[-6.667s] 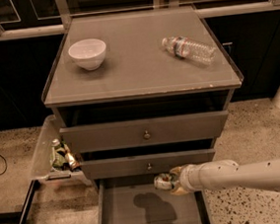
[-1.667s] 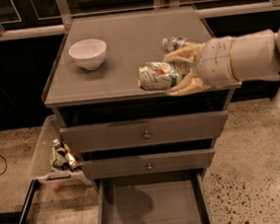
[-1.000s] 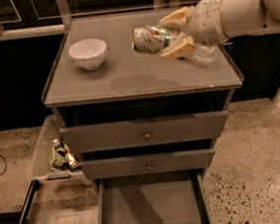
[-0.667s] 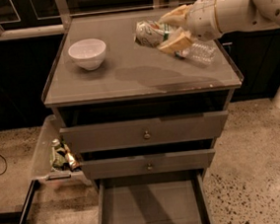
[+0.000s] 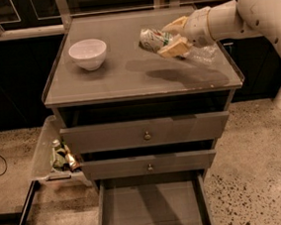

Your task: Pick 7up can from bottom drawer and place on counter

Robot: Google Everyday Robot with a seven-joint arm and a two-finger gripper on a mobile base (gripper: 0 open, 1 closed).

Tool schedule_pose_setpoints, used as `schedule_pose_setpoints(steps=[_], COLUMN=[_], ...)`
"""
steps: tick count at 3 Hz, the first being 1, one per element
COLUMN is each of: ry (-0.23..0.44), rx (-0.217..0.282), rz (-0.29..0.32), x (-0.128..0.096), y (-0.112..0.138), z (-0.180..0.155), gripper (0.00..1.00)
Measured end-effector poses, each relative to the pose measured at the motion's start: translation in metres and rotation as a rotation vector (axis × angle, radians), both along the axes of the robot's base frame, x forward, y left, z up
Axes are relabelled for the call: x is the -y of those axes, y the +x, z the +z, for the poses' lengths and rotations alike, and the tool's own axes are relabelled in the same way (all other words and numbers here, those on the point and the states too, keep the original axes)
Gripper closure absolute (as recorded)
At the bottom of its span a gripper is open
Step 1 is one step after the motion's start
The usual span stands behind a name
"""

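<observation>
My gripper (image 5: pixel 169 38) is shut on the 7up can (image 5: pixel 152 38), a silvery-white and green can with a red spot. It holds the can tilted on its side a little above the right half of the counter (image 5: pixel 122 74), casting a shadow on the top. The arm reaches in from the upper right. The bottom drawer (image 5: pixel 152 207) stands pulled open below, its flat floor bare.
A white bowl (image 5: pixel 88 53) sits on the counter's left half. A clear plastic water bottle (image 5: pixel 205 53) lies on the right behind the gripper. Two drawers with round knobs (image 5: pixel 147 134) are shut. A tray with small bottles (image 5: pixel 60 156) stands left of the cabinet.
The gripper lifted the can from the bottom drawer up above the counter, then moved it back and slightly lower over the counter's right half. The drawer now holds nothing.
</observation>
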State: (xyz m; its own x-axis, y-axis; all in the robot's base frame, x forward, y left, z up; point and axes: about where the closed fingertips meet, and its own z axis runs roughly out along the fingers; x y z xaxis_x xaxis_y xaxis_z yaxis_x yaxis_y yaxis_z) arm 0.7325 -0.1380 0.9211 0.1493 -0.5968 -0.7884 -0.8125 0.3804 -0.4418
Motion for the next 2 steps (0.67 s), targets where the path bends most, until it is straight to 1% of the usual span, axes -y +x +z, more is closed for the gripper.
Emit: schedule_pose_setpoints(steps=[1, 2], ry=[-0.042, -0.074], rx=[-0.074, -0.135], rz=[-0.016, -0.019], x=[-0.001, -0.003], y=[0.010, 0.017], z=[-0.029, -0.053], gripper=[1.00, 1.00])
